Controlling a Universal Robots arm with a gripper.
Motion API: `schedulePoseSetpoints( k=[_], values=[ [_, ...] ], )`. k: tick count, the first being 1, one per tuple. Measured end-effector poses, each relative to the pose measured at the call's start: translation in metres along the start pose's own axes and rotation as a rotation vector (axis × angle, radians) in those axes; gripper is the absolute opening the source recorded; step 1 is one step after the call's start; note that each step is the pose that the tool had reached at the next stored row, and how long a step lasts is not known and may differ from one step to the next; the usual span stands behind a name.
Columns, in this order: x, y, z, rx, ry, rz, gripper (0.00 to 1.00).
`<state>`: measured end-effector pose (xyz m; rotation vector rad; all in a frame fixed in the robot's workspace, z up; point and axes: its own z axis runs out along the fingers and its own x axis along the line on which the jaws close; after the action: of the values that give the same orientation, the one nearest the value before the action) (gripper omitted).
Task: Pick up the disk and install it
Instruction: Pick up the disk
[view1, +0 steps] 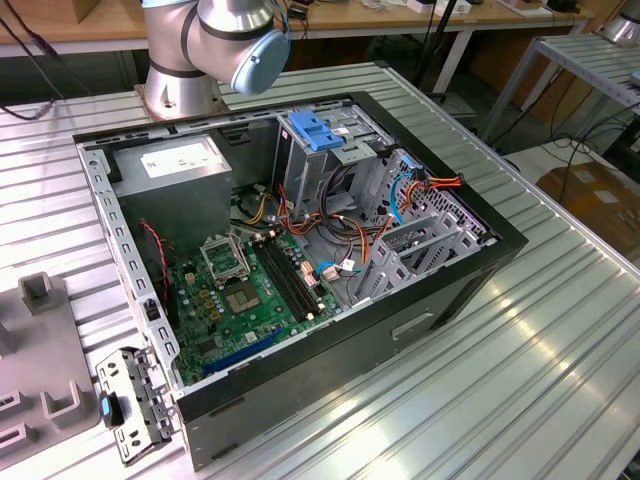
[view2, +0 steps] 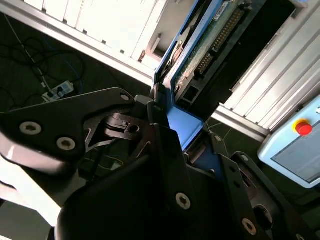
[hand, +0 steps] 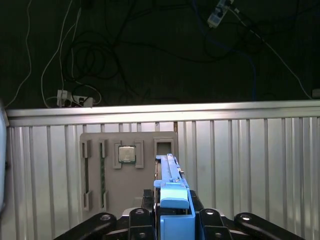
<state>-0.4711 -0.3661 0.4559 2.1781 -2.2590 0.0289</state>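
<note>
In both wrist views my gripper (hand: 172, 212) (view2: 184, 137) is shut on the disk. In the first wrist view the disk (hand: 171, 175) is seen edge-on, with its blue side rail standing up between the black fingers (hand: 146, 207). The second wrist view shows the disk's (view2: 207, 42) green circuit-board underside and connector, framed by the blue rail. The disk hangs above the ribbed metal table (hand: 250, 160), near its far edge. In the exterior view the open computer case (view1: 300, 250) lies on the table, and the arm's base (view1: 200, 50) stands behind it.
Inside the case are a motherboard (view1: 245, 290), a grey power supply box (view1: 185, 165) and a metal drive cage topped by a blue bracket (view1: 318, 130). A grey fixture tray (hand: 127, 165) holds a processor chip and memory sticks. Cables lie on the dark floor (hand: 150, 50) beyond the table edge.
</note>
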Motion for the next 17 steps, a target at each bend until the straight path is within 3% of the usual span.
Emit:
schedulePoseSetpoints(
  k=[4,13,17],
  values=[
    [0.0001,0.0000,-0.0039,-0.0003,0.0001,0.000,0.37],
    [0.0000,-0.0002,-0.0043,-0.0003,0.0001,0.000,0.37],
    [-0.0001,-0.0037,-0.0042,-0.0002,0.0000,0.000,0.37]
  ],
)
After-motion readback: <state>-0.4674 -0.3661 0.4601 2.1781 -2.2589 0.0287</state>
